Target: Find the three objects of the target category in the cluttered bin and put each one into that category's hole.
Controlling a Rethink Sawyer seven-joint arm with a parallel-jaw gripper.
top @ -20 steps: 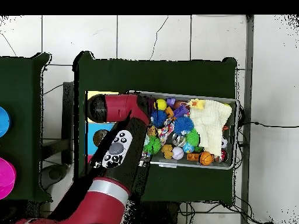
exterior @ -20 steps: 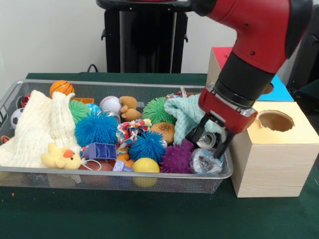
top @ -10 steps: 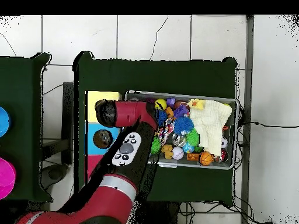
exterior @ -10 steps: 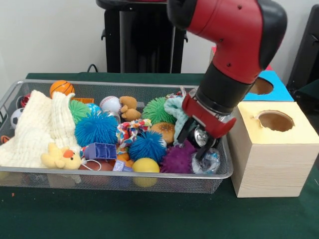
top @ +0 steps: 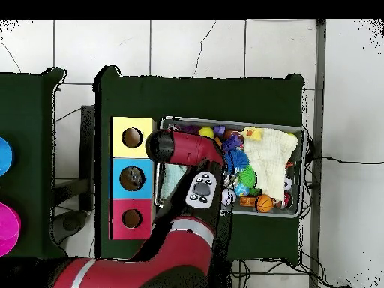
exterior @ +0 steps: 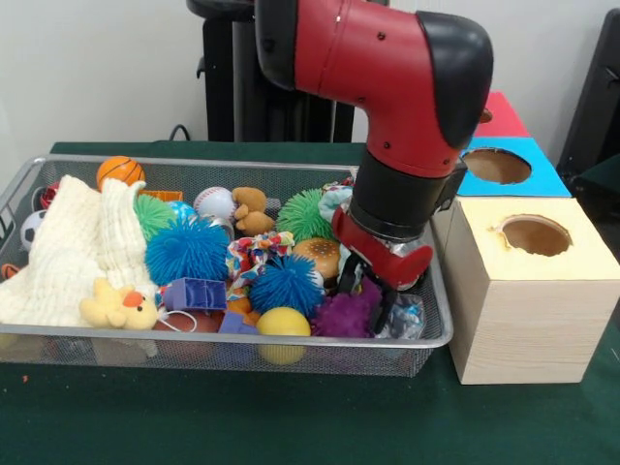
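Presently the gripper (exterior: pixel 373 283) is sunk into the bin (exterior: pixel 116 354) at its 3 o'clock end; open or closed: open.

Candidate objs.: purple spiky ball (exterior: pixel 344 315) at gripper's 7 o'clock, crinkled shiny wrapper (exterior: pixel 405 315) at 5 o'clock.

- Ball: likely light, soft, springy. Grip across the body.
- Wrapper: likely flimsy, slippery. Pinch a fold.

Front view shows the contact zone. Overhead view hides it under the arm, but shows the red box (top: pixel 118 229) w/ its hole.
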